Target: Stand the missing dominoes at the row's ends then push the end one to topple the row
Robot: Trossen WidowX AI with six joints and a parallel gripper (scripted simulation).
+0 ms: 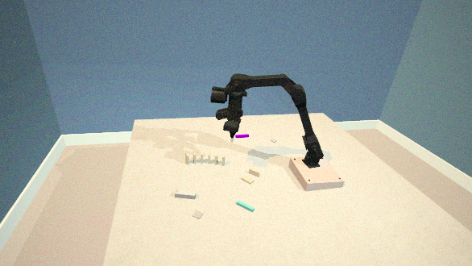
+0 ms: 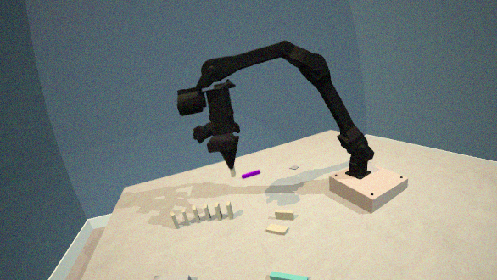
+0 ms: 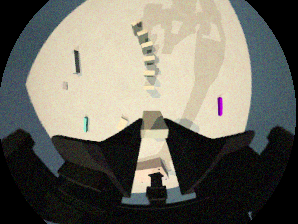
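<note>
Gripper fingers (image 1: 232,136) (image 2: 231,168) are partly closed, and you have one domino (image 1: 232,140) (image 2: 232,172) (image 3: 154,128) pinched between their tips. The domino is up in the air, clear of the table (image 1: 282,226) (image 2: 382,246) (image 3: 110,45). It hangs about upright, likely so you can set it down on its small end without turning it first.

Your row of six standing dominoes (image 1: 209,160) (image 2: 207,212) (image 3: 149,59) is on the table, each one apart from the next. The gaps look small, so that one falling can hit its neighbor. In the wrist view, the held domino is near the closest end of the row, so that end is likely where you want it. Lower it slowly, keep the same gap, face it the same way, and then let go. If it swings or lands too close, it could knock the row down too soon.

Two more dominoes wait near each other, off to the side: one lying flat (image 1: 247,180) (image 2: 277,229), and one resting on its long edge (image 1: 254,172) (image 2: 284,215). They may be the other missing ones, and you would have to stand them up. The purple stick (image 1: 242,136) (image 2: 251,174) (image 3: 220,106) and the teal bar (image 1: 245,205) (image 2: 288,276) (image 3: 86,124) do not look like dominoes, so leave them alone. Save the gentle push for last.
</note>
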